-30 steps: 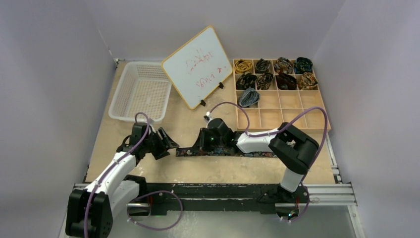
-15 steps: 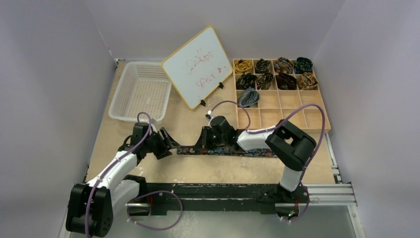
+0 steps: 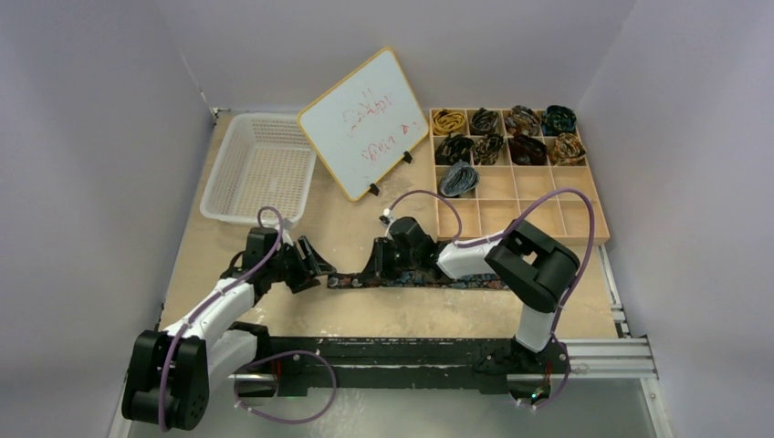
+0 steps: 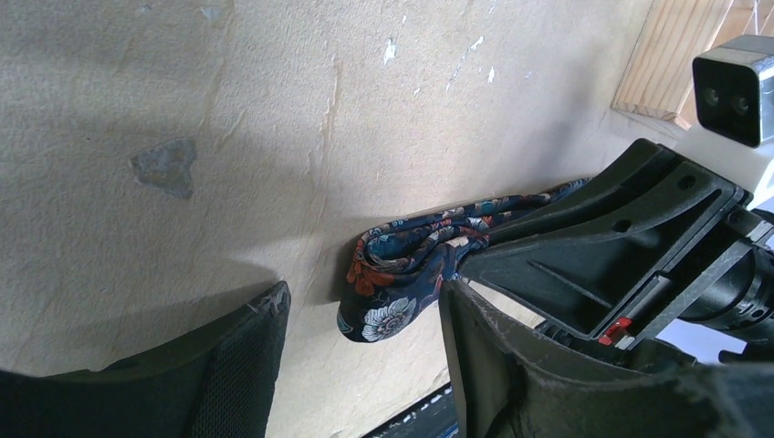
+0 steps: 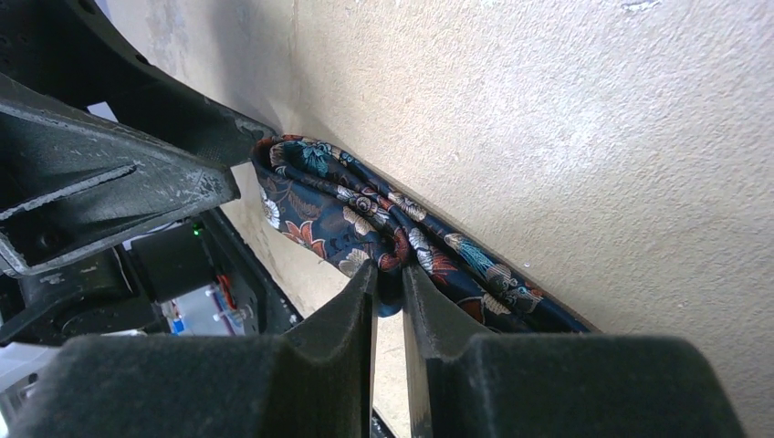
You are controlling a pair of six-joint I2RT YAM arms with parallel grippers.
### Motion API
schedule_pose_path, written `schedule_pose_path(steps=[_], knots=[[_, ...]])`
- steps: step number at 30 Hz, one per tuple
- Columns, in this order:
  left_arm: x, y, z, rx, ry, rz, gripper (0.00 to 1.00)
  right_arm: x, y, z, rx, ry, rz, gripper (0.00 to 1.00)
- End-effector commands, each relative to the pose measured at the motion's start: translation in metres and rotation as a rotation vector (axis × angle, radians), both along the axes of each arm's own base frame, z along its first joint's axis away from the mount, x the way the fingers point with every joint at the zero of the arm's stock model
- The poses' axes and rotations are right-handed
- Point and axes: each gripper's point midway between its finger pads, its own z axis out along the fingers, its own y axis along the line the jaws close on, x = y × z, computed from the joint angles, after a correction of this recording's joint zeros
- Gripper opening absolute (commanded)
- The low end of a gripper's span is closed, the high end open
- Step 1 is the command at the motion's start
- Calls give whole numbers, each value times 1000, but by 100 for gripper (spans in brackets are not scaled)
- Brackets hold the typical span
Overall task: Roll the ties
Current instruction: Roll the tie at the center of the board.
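Pinching the navy floral tie (image 5: pixel 365 219) just behind its folded end, the right gripper (image 5: pixel 388 274) has its fingers nearly together on the cloth. The left gripper (image 4: pixel 360 306) stands with jaws apart, the fold lying between them. From there the tie runs rightward, flat along the table (image 3: pixel 383 315), parallel to its near edge. The left arm is nearer the fold.

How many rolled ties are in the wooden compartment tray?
9 rolled ties: four in the back row, four in the second row, and one grey-blue coil in the third row's leftmost compartment of the wooden tray. None appears hidden.
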Motion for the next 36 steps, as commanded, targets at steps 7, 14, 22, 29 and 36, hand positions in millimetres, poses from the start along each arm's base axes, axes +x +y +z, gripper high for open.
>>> schedule_pose_path(steps=[7,14,22,29,36], knots=[[2,-4,3,-15,-58,-54,59,8,11,36,66,-69,42,18],[0,-5,1,-23,-50,-58,59,13,10,33,34,-63,37,18],[1,-6,-1,-22,-59,-71,59,7,5,6,-10,-10,37,18],[0,-10,-2,-45,-75,-101,58,7,0,-12,-20,17,26,19],[-5,-10,-9,-47,-64,-113,56,1,-9,-27,-44,52,18,19]])
